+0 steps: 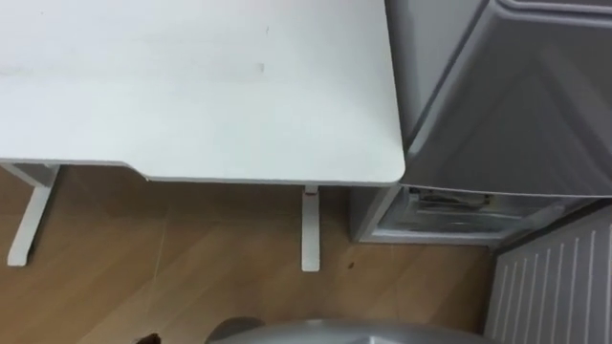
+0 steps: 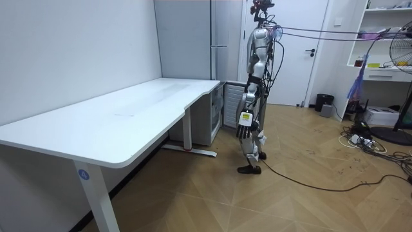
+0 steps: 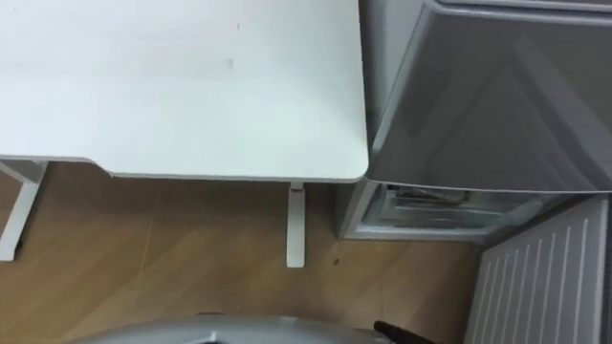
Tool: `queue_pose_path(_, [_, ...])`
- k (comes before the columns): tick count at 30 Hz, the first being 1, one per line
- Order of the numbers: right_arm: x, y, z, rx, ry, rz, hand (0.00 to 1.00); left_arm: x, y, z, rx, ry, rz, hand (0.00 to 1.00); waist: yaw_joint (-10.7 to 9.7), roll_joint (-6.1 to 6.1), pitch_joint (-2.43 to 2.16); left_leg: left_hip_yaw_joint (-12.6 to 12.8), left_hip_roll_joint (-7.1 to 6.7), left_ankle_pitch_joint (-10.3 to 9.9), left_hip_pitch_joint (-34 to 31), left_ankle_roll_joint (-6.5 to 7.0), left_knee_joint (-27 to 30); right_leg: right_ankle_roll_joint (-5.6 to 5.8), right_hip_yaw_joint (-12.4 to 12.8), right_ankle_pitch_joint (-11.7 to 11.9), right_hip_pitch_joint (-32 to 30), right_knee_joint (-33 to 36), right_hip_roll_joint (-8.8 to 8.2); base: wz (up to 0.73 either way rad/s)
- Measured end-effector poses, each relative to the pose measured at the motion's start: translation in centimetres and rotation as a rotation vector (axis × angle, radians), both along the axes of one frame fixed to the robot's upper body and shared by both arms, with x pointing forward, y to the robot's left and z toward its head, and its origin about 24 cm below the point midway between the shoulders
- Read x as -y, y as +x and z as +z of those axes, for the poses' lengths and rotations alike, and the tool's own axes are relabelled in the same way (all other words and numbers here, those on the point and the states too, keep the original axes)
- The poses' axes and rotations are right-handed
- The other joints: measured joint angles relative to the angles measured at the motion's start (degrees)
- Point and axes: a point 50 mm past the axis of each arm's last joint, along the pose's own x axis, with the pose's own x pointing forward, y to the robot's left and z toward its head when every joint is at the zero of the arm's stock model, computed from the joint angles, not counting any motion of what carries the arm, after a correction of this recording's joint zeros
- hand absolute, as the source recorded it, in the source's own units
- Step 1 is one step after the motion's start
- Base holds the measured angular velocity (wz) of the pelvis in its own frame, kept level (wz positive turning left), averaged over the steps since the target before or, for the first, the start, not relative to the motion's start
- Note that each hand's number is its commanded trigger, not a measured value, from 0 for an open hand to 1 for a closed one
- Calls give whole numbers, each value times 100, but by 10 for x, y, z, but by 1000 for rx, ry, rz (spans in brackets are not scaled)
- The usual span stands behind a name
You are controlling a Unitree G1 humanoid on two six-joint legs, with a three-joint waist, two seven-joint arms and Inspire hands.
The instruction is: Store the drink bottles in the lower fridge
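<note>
The left hand hangs at the robot's side, dark fingers loose and straight, holding nothing. The grey fridge's open lower compartment lies low, ahead-right of the robot beside the long white desk, nearer its right arm; whether the pale shapes on its shelf are drinks I cannot tell.

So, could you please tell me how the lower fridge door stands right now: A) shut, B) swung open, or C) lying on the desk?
B: the lower fridge door is swung open with its ribbed inner side showing, and the compartment behind it is exposed beside the desk.
</note>
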Motion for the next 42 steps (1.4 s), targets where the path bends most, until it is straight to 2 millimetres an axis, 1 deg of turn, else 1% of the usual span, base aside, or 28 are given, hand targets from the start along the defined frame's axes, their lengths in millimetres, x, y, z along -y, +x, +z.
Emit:
queue_pose_path(2, [2, 12, 1, 25, -34, 75, 0, 0, 5, 0, 14, -1, -4, 0, -11, 6, 19, -4, 6, 1, 20, -2, -22, -14, 55, 17, -11, 0, 18, -15])
queue_pose_path(4, [6, 22, 3, 40, -70, 126, 0, 0, 9, 1, 30, 0, -7, 0, -49, 7, 26, 4, 6, 1, 26, -2, -51, -15, 111, 20, -13, 9, 25, -8])
queue_pose_path(6, [14, 38, 7, 79, -132, 176, 0, -1, 10, 1, 46, 3, -9, 0, -115, 7, 37, 25, 5, 2, 38, -3, -65, -14, 134, 23, -25, 9, 24, -8])
queue_pose_path(7, [21, 51, 12, 118, -179, 205, 0, -2, 11, 1, 51, 8, -12, 0, -167, -22, 9, 40, 5, 2, 44, -3, -67, -14, 145, 23, -42, 19, 22, -10])
queue_pose_path(9, [36, 81, 27, 223, -302, 268, 0, -4, 15, 3, 77, 15, -19, 0, -274, -9, 14, 46, -3, 6, 32, 1, -63, -15, 186, 24, -96, 10, 22, -11])
queue_pose_path(10, [39, 88, 31, 252, -332, 279, 0, -5, 15, 4, 81, 18, -20, 0, -297, -16, 9, 46, -3, 9, 41, 0, -62, -15, 188, 24, -94, 11, 22, -8])
queue_pose_path(11, [44, 99, 40, 297, -395, 309, 0, -7, 15, 5, 91, 25, -21, 0, -303, -48, -6, 60, -4, 13, 72, -5, -77, -15, 224, 24, -94, 13, 23, -9])
queue_pose_path(12, [47, 105, 45, 321, -431, 335, 0, -7, 16, 5, 97, 27, -20, 0, -308, -62, -4, 74, -3, 14, 98, -7, -95, -15, 257, 24, -94, 12, 26, -20])
queue_pose_path(13, [51, 118, 58, 378, -502, 376, 0, -9, 15, 5, 104, 30, -9, 0, -315, -88, -10, 118, 1, 14, 138, -7, -125, -15, 306, 24, -97, 10, 27, -22])
queue_pose_path(15, [61, 138, 83, 480, -643, 392, 0, -12, 14, 6, 106, 36, 10, 0, -367, -144, -19, 166, 2, 14, 158, -7, -153, -15, 388, 24, -129, 15, 26, -18])
queue_pose_path(16, [63, 142, 91, 507, -680, 397, 0, -12, 11, 6, 102, 39, 14, 0, -366, -151, -24, 181, 2, 14, 167, -7, -173, -15, 402, 24, -145, 18, 26, -24])
queue_pose_path(17, [67, 151, 105, 557, -754, 395, 0, -14, 9, 6, 104, 47, 24, 0, -393, -174, -36, 214, 2, 14, 175, -7, -185, -15, 474, 24, -179, 21, 26, -24])
queue_pose_path(18, [71, 157, 117, 597, -826, 383, 0, -16, 7, 7, 104, 59, 36, 0, -470, -196, -47, 215, 1, 14, 176, -7, -203, -15, 495, 24, -195, 21, 26, -20])
queue_pose_path(19, [74, 157, 123, 612, -860, 368, 0, -16, 3, 7, 97, 65, 44, 0, -484, -214, -49, 218, 0, 14, 184, -7, -223, -14, 510, 24, -199, 20, 26, -12])
queue_pose_path(20, [78, 155, 134, 630, -928, 351, 0, -18, 0, 7, 95, 72, 51, 0, -488, -244, -62, 237, 0, 15, 211, -9, -266, -15, 551, 24, -207, 16, 29, -19])
queue_pose_path(21, [81, 154, 146, 657, -994, 339, 0, -18, -4, 7, 88, 76, 61, 0, -486, -239, -66, 253, -1, 15, 267, -9, -316, -14, 627, 24, -205, 13, 35, -24])
queue_pose_path(22, [82, 155, 152, 670, -1027, 336, 0, -19, -10, 8, 77, 79, 69, 0, -482, -234, -65, 246, -1, 15, 296, -9, -331, -15, 631, 27, -194, 12, 36, -29])
queue_pose_path(23, [84, 156, 163, 692, -1094, 327, 0, -20, -16, 8, 66, 86, 78, 0, -522, -223, -64, 238, -2, 15, 346, -10, -372, -17, 641, 37, -179, 11, 39, -18])
queue_pose_path(24, [87, 157, 174, 711, -1167, 311, 0, -21, -20, 8, 62, 98, 78, 0, -606, -219, -67, 230, -4, 17, 359, -13, -407, -15, 627, 43, -180, 6, 42, -10])
queue_pose_path(27, [92, 156, 190, 735, -1303, 258, 0, -22, -25, 9, 59, 105, 80, 0, -631, -216, -66, 235, -13, 41, 433, -19, -513, -13, 651, 56, -187, 7, 46, -9])
queue_pose_path(29, [93, 153, 195, 738, -1344, 226, 0, -22, -25, 10, 65, 108, 79, 0, -641, -211, -73, 235, -14, 52, 445, -22, -533, -13, 647, 58, -188, 6, 47, -4])
queue_pose_path(33, [96, 146, 193, 708, -1375, 198, 0, -22, -27, 10, 63, 119, 82, 0, -635, -194, -78, 231, -23, 84, 450, -23, -597, -14, 648, 61, -189, 6, 49, 0])
queue_pose_path(35, [97, 140, 190, 684, -1380, 185, 0, -23, -27, 11, 72, 127, 80, 0, -631, -172, -72, 231, -30, 133, 463, -29, -678, -17, 661, 65, -187, 6, 49, 0])
queue_pose_path(37, [98, 139, 187, 671, -1374, 169, 0, -23, -27, 12, 77, 130, 79, 0, -634, -180, -74, 232, -35, 171, 491, -38, -725, -23, 664, 70, -184, 4, 49, 0])
queue_pose_path(40, [102, 134, 176, 626, -1334, 142, 0, -23, -25, 12, 81, 130, 76, 0, -635, -185, -65, 223, -36, 210, 539, -49, -787, -23, 646, 70, -181, -3, 52, 0])
queue_pose_path(41, [103, 132, 174, 618, -1318, 121, 0, -23, -24, 12, 84, 129, 75, 0, -641, -182, -50, 218, -36, 212, 530, -51, -784, -23, 635, 70, -194, -3, 53, 0])
queue_pose_path(42, [106, 129, 173, 612, -1306, 87, 0, -23, -24, 12, 87, 131, 76, 0, -650, -161, -49, 216, -36, 213, 518, -50, -779, -26, 620, 71, -207, -3, 53, 0])
